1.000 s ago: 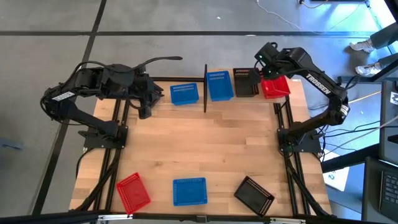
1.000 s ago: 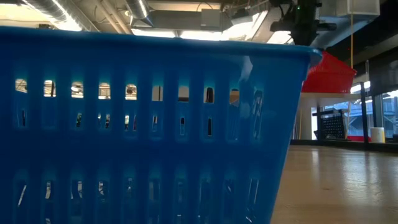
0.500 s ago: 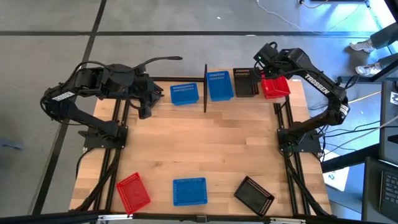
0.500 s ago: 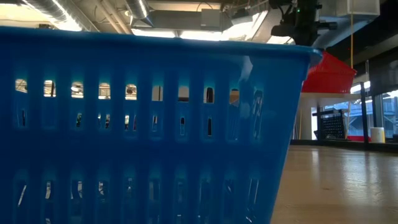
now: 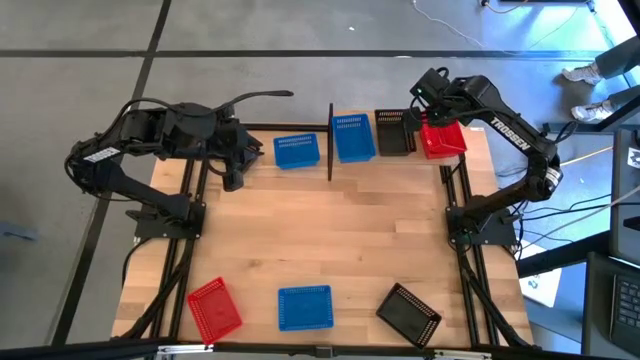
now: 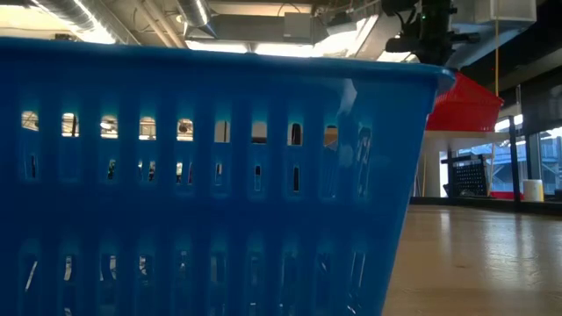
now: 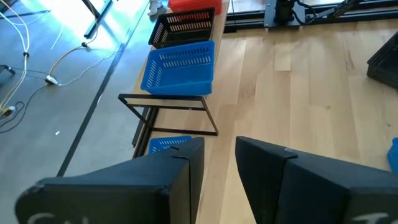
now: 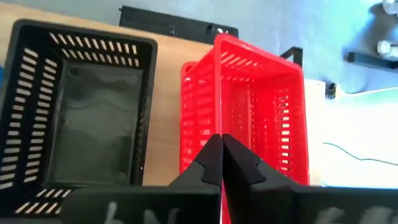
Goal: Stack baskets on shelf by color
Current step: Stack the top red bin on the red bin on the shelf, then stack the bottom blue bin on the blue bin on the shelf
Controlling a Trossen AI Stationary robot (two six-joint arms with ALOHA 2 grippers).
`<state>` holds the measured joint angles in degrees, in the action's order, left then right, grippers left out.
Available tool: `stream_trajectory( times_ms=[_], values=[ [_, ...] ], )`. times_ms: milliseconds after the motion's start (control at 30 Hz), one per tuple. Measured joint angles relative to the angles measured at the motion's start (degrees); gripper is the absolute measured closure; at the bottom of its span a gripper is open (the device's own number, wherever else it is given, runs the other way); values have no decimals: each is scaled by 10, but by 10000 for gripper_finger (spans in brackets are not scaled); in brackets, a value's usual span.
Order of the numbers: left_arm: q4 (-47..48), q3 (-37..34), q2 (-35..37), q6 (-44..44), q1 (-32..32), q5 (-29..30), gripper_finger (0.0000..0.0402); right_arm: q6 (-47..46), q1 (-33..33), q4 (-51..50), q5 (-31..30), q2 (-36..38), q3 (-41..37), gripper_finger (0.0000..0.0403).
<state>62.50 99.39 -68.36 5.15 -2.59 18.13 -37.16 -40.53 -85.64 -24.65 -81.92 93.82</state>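
Note:
My right gripper [image 5: 432, 112] is shut on a red basket [image 5: 444, 138] at the table's far right, beside a black basket [image 5: 395, 132] and a blue basket [image 5: 352, 137] in the far row. In the low view the red basket [image 6: 465, 104] shows raised and tilted under the gripper [image 6: 430, 39]. My left gripper [image 5: 233, 180] waits open at the far left, next to another blue basket [image 5: 295, 150]. The shelf frame's thin black posts [image 7: 168, 115] stand between the two far blue baskets. My right gripper [image 8: 221, 142] pinches the red basket by its long side wall nearest the black basket, between the two fingers, coming from above. The basket hangs tilted below the fingers, its open side toward the wrist; it looks lifted clear.
A red basket [image 5: 215, 310], a blue basket [image 5: 305, 307] and a black basket [image 5: 408, 312] lie along the table's near edge. The near blue basket [image 6: 211, 175] fills most of the low view. Bare wood [image 5: 330, 230] spans the table's middle.

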Motion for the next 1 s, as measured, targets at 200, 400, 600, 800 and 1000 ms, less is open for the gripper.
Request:
stream_trajectory(
  times_ms=[200, 400, 600, 800, 1000],
  values=[
    [0, 0, 0, 0, 0, 0, 317, 1, -1, -1, 17, 0, -17, 403],
    [0, 0, 0, 0, 0, 0, 317, 2, -1, 0, 10, -1, -40, 403],
    [0, 0, 0, 0, 0, 0, 317, 49, 23, 0, 6, -1, 46, 403],
    [54, 1, 0, -42, 0, 0, 317, 137, 120, -7, 55, 13, 142, 403],
    [108, 1, 0, -116, 0, 0, 317, 196, 246, -8, 134, 22, 153, 403]
  ],
)
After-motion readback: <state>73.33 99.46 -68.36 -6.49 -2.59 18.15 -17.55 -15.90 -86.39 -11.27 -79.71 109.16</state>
